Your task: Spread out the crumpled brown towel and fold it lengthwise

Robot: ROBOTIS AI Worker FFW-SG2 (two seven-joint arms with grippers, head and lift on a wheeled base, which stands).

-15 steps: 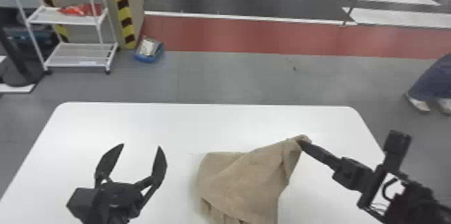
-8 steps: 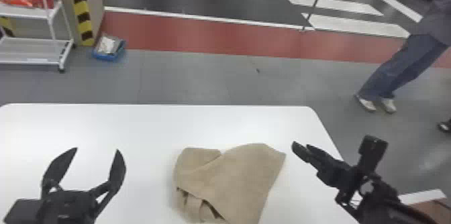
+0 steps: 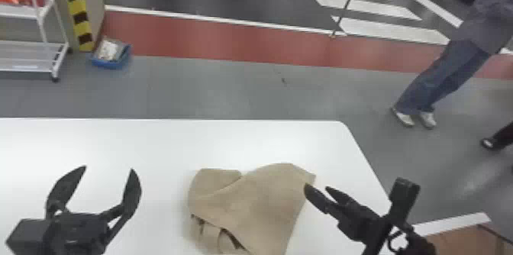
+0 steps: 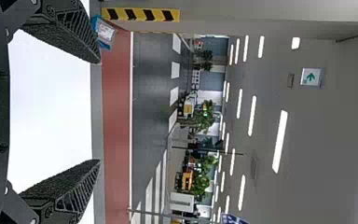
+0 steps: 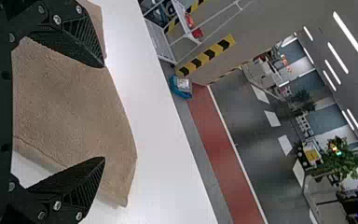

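In the head view my left gripper (image 3: 108, 168) stands open over the table's left part, apart from the brown towel (image 3: 263, 200). The towel lies bunched, with a rounded fold at its left, loose folds at the near edge and a corner pointing right. My right gripper (image 3: 316, 186) is at that right corner, fingers apart. In the left wrist view my left gripper (image 4: 98, 112) has nothing between its fingers. The right wrist view has my right gripper (image 5: 105, 112) wide open, the towel (image 5: 74, 102) spreading below and between its fingers, not pinched.
The white table (image 3: 152, 147) has its far edge and rounded right corner beyond the towel. On the floor behind stand a white shelf rack (image 3: 26, 54) and a blue bin (image 3: 110, 57).
The right gripper has let go of the towel's raised corner, which now lies lower, and its fingers have opened. The head view has swung to the right. The left gripper stays open.
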